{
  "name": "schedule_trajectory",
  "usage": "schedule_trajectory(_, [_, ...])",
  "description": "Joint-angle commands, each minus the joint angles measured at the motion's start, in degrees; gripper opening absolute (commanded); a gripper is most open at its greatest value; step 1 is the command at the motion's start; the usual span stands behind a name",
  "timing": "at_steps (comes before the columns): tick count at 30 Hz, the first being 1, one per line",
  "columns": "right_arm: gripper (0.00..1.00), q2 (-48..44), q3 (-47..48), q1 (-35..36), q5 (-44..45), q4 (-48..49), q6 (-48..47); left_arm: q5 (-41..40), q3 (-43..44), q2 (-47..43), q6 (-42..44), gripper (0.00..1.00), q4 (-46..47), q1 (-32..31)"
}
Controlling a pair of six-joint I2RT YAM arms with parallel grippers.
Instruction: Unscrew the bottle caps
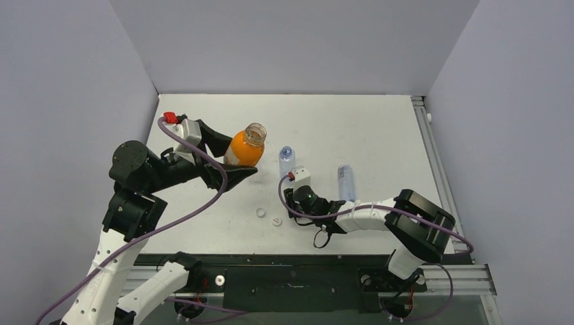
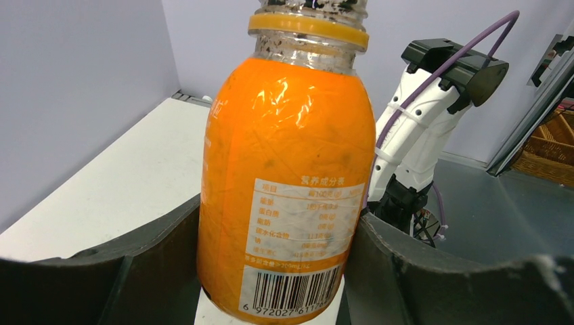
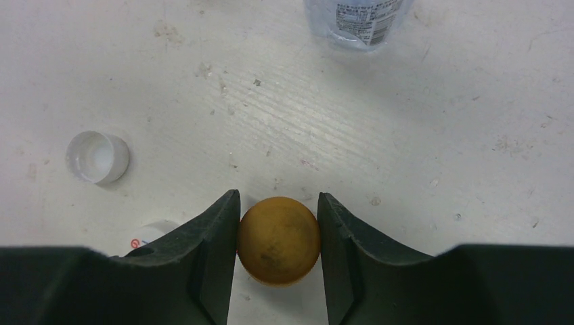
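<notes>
Golden-brown cap is sitting off its bottle, low over the table near the front centre, pinched between the right gripper's two dark fingers; both pads are touching the cap's sides, so the pincer is narrowed to just the cap's width and clamping it. Whether the cap is resting on the table or held just above it cannot be told. Orange bottle is held aloft left of centre, tilting slightly, neck open with only a yellow ring below the threads; left gripper is gripping it around the lower body, jaws spread wide to the bottle's width and pressing on both sides. Its base is well clear of the table. Two white caps are lying loose on the table just left of the right gripper: one is lying open side up, the other is partly hiding behind the right gripper's left finger. Short clear bottle with a printed label is standing just right of the orange bottle, beyond the right gripper. Another clear bottle is sitting further right, apart from both grippers
</notes>
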Motion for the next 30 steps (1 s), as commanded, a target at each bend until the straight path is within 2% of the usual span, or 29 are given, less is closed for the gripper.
schedule_trajectory(1, [0.1,0.81,-1.0,1.13,5.67,7.07,0.6,-0.7,1.04,-0.82,0.93,0.0,0.11,0.32])
schedule_trajectory(4, [0.24,0.21,-3.12,1.59,6.59,7.11,1.0,-0.4,0.75,-0.92,0.72,0.0,0.47,0.32])
schedule_trajectory(7, [0.49,-2.32,-4.49,1.67,6.45,5.88,1.38,-0.27,0.72,-0.72,0.75,0.0,1.05,0.32])
schedule_trajectory(9, [0.6,-5.95,-4.38,1.58,5.82,4.06,1.36,-0.24,0.6,-0.54,0.65,0.0,1.39,0.32])
schedule_trajectory(13, [0.76,-16.58,-0.18,1.49,3.63,-3.76,-0.7,-0.28,-0.03,-0.45,-0.05,0.0,2.6,0.32])
schedule_trajectory(16, [0.79,-26.27,5.71,1.11,1.22,-12.88,-2.9,-0.38,-0.85,-0.67,-0.29,0.0,3.06,0.32])
schedule_trajectory(20, [0.81,-33.58,18.85,-0.83,-7.82,-22.29,-4.95,-0.47,-2.68,-1.2,-0.1,0.0,3.71,0.32])
schedule_trajectory(24, [0.82,-33.21,35.77,-2.39,-25.01,-28.02,-5.96,-0.34,-4.33,-1.36,0.16,0.0,4.59,0.24])
schedule_trajectory(26, [0.82,-31.98,40.99,-2.5,-29.77,-29.52,-5.99,-0.29,-4.74,-1.49,0.49,0.0,4.62,0.24])
schedule_trajectory(30, [0.83,-30.32,45.77,-2.38,-36.44,-25.87,-3.34,1.03,-5.9,-1.83,0.75,0.0,4.63,0.24])
